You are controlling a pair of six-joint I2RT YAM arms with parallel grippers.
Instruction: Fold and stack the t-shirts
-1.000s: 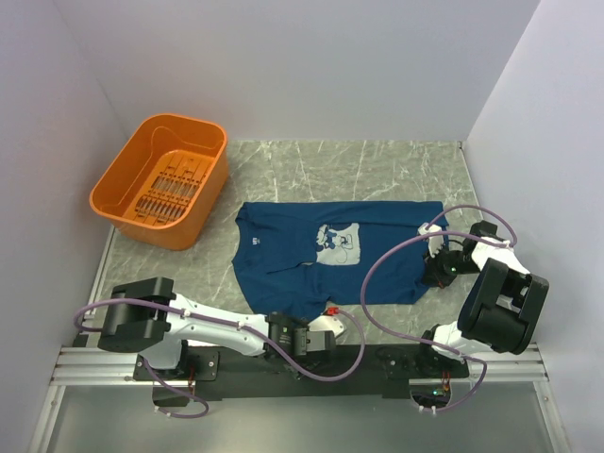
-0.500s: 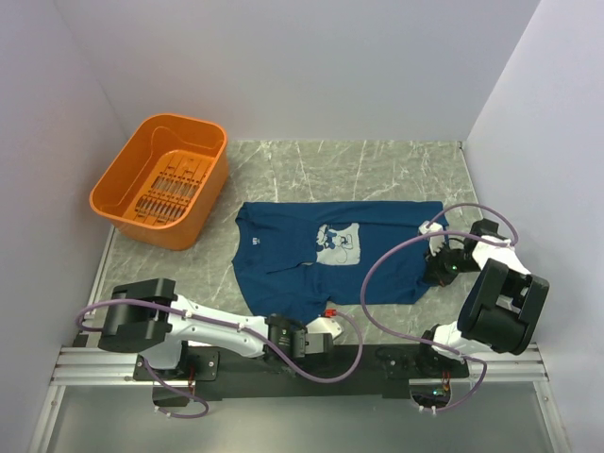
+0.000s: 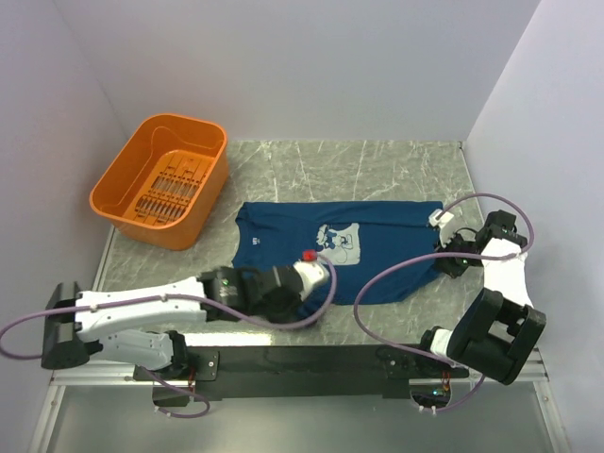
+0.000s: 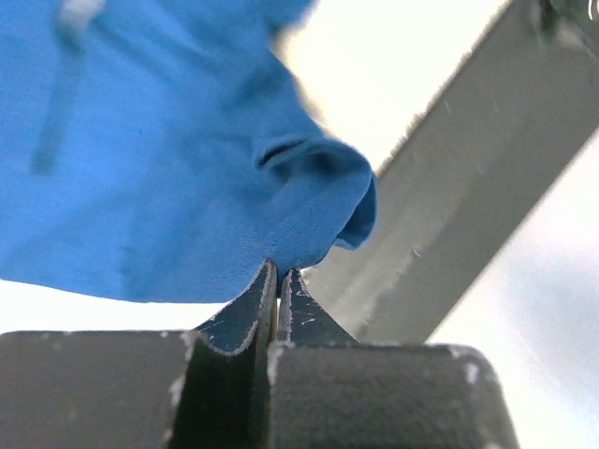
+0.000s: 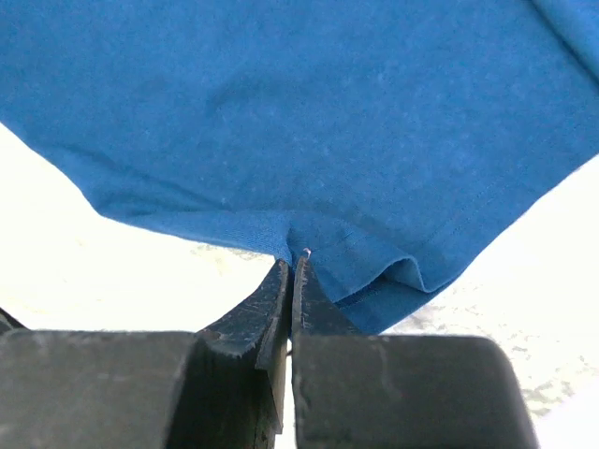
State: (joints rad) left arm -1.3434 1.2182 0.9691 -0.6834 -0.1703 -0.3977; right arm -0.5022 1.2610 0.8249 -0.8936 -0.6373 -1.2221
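Carry the pinched near edge of the t-shirt point(image 3: 387, 247) up and away across the chest print. Keep both grips level and in step for a straight crease, with no sideways drag over the table point(image 3: 377, 170). Probably mid-fold, near half lifted but not yet laid down.

Nearest, left gripper point(image 4: 278, 273): clenched to a hairline on a bunched blue fold right at the tips, with more cloth billowing above and left of them. Right gripper point(image 5: 292, 267): likewise pressed shut on the shirt's hemmed edge, with a small curl of seam just right of the tips and flat cloth spreading beyond.

Farther off, well left of both, orange basket point(image 3: 160, 179), clear of the cloth.
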